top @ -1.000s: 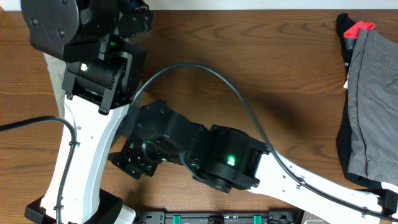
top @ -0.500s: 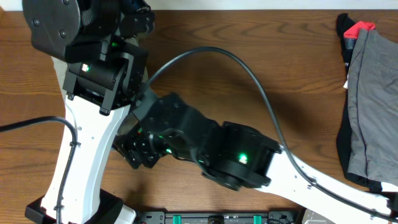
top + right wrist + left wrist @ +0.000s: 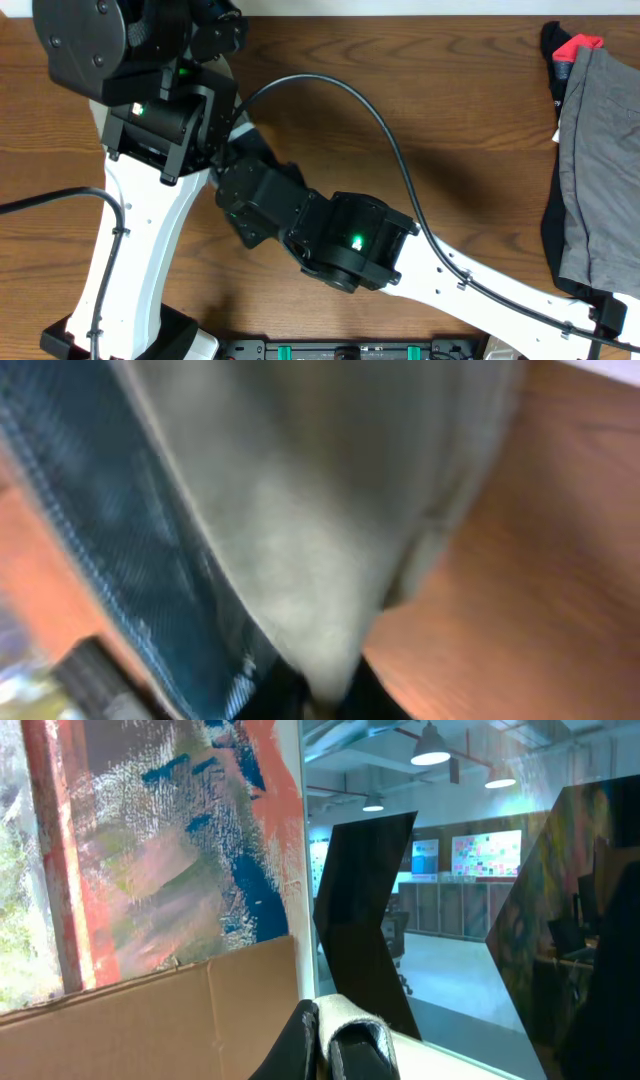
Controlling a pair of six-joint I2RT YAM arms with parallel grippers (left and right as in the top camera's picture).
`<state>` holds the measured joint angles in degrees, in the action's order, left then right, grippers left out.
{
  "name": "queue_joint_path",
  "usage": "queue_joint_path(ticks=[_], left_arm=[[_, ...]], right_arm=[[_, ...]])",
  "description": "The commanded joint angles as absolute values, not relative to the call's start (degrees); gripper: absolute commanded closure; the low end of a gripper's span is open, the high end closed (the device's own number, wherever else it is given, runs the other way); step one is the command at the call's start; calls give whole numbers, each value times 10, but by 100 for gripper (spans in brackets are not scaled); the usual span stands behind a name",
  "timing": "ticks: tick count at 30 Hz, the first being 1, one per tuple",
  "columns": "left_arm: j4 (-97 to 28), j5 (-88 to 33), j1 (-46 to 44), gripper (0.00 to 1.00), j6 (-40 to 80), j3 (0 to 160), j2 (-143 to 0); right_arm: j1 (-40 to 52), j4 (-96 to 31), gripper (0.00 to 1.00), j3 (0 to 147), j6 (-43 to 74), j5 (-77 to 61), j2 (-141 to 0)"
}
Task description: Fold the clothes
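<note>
The clothes are khaki shorts, almost wholly hidden under both arms in the overhead view. In the left wrist view a pale khaki fold (image 3: 345, 1011) wraps over one black finger (image 3: 300, 1045), and my left gripper (image 3: 325, 1048) is shut on it, raised and facing the room. The right wrist view is blurred. There the khaki cloth (image 3: 300, 530) with its blue lining (image 3: 130, 560) fills the frame, and my right gripper (image 3: 322, 700) is shut on its lower edge well above the table (image 3: 520, 560). From overhead, the right arm (image 3: 340, 240) reaches under the left arm (image 3: 160, 110).
A dark grey garment (image 3: 600, 160) lies at the table's right edge on a black and red cloth (image 3: 572, 48). A black cable (image 3: 385, 130) arcs over the brown table (image 3: 450, 90). The left arm's white link (image 3: 130, 250) stands at the front left.
The right gripper has closed on the khaki cloth. Its wrist has swung away from the front edge, toward the left arm. The left arm has hardly moved.
</note>
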<state>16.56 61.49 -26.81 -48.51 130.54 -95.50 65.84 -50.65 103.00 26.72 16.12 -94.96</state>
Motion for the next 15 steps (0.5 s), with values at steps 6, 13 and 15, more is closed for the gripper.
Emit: queue_joint_path(ticks=[6,13,15], left_arm=[[166,635,-274,94,-492,1323,-946],[70,666,-317,94,-490,1323,-946],[37,677,-333,94,-489,1323,-946]], right_arm=[[615,-538,99,1033,231,396,-893],[522,-522,99,1034,154,437,-832],[479,-510,99,1035,126,437,-808]])
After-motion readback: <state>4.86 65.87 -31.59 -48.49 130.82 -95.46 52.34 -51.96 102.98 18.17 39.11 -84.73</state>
